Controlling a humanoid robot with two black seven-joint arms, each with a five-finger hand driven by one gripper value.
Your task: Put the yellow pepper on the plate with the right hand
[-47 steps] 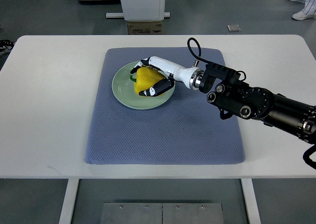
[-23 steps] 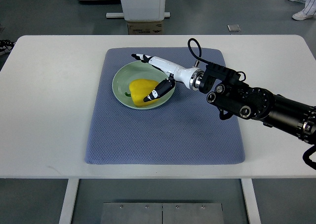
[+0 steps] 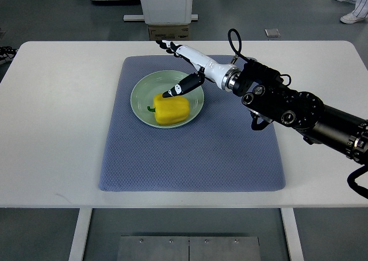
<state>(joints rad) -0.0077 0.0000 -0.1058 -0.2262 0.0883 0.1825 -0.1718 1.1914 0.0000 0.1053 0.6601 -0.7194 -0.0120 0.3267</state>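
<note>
1. A blue-grey quilted mat covers the middle of the white table, spreading under and to the left of the right hand.
2. On the mat's upper half sits a pale green plate, down and to the left of the hand.
3. The yellow pepper lies on its side on the plate, just below the hand's lower fingertip, with its green stem pointing left, away from the hand.
4. The right hand is spread and holds nothing: one black-tipped finger reaches down over the plate towards the top of the pepper; whether it touches the pepper cannot be told. The other fingertips point up and left, past the mat's far edge.
5. Behind the hand, its white wrist joins a black arm that runs down and right to the picture's right edge, crossing the mat's right border.
</note>
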